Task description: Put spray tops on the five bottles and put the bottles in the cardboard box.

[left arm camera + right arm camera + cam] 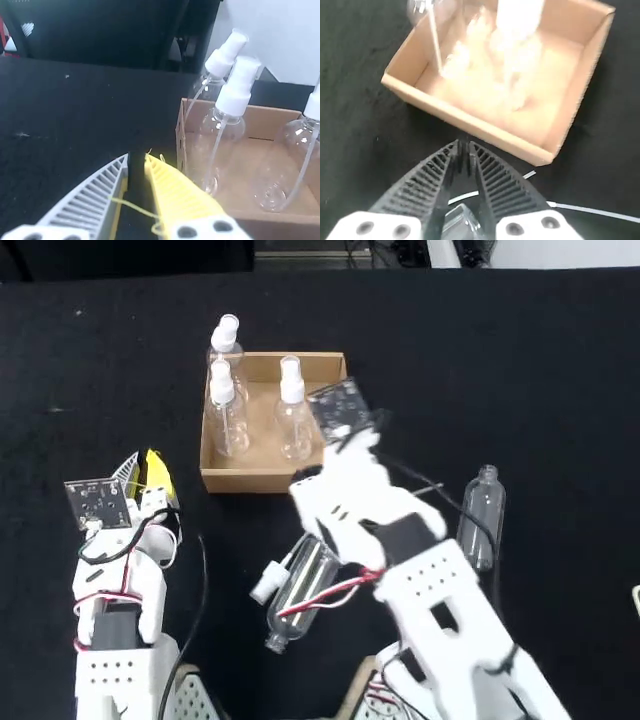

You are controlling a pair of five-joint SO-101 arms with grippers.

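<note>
Fingers of the right gripper (463,146) are pressed almost together on nothing, tips aimed at the near wall of the shallow brown cardboard box (262,480). The uncapped clear plastic bottle lying on its side (303,585) sits under that arm, back from the fingertips. Its long axis slants from the open neck by the table's near edge up toward the box, so the right arm looks nearer. One loose white spray top (268,586) lies against its flank. The grey-and-yellow left gripper (150,472) is also narrow and empty.

There are five bottles: three capped bottles in the box (228,415) (one in its far left corner (224,340)), the lying one, and another uncapped bottle (481,515) lying toward the right edge.
</note>
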